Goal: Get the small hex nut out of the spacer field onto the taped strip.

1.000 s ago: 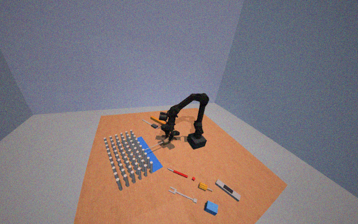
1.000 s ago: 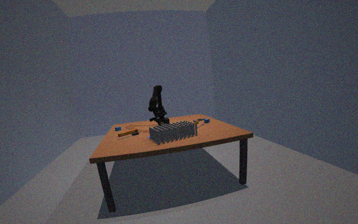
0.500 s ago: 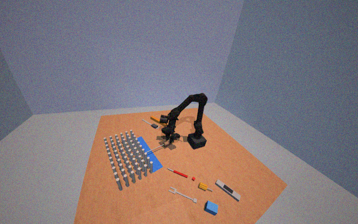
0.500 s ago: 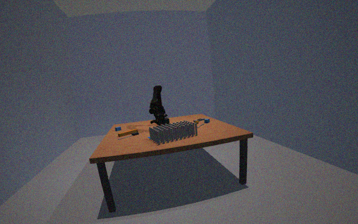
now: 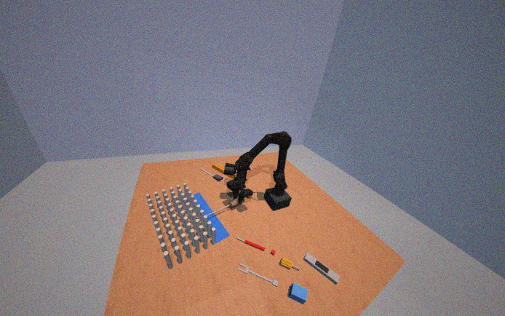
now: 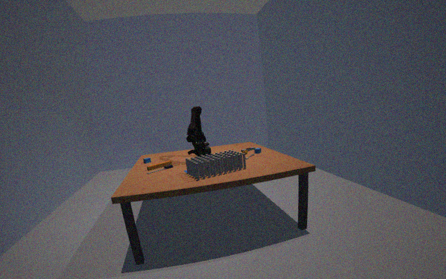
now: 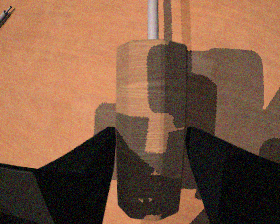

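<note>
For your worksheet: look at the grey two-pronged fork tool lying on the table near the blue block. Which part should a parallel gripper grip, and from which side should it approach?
Probably the straight shaft of the fork tool, near its middle, from directly above with the fingers across its width. It lies flat; the shaft is its narrowest, most even part, while the prongs splay and the far end widens. The gripper is already shut on the wooden-handled rod tool.
</note>
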`<state>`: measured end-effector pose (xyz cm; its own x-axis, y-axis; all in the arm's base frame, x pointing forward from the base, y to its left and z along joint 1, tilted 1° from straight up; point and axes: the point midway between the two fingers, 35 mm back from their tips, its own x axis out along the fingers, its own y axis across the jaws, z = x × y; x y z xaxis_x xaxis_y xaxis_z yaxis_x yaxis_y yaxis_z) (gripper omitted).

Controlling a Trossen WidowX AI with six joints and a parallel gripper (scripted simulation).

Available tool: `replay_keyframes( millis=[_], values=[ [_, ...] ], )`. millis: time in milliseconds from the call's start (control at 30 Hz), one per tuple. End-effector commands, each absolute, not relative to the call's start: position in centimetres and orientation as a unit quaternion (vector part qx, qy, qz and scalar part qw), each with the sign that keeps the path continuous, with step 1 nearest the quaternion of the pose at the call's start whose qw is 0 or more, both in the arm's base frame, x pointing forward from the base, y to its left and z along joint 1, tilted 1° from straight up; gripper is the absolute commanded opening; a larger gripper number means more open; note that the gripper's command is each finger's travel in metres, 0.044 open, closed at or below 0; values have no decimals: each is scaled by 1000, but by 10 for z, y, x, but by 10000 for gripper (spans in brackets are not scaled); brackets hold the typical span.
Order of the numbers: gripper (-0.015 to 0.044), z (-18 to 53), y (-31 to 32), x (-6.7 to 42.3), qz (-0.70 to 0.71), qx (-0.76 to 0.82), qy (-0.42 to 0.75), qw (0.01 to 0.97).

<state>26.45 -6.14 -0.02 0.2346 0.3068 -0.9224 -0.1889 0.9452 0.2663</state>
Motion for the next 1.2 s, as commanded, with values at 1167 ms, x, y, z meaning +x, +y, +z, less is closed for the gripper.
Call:
replay_keyframes(
  millis=[1167],
  values=[
    [0,1,-57,297,156,49,596,786]
  ],
)
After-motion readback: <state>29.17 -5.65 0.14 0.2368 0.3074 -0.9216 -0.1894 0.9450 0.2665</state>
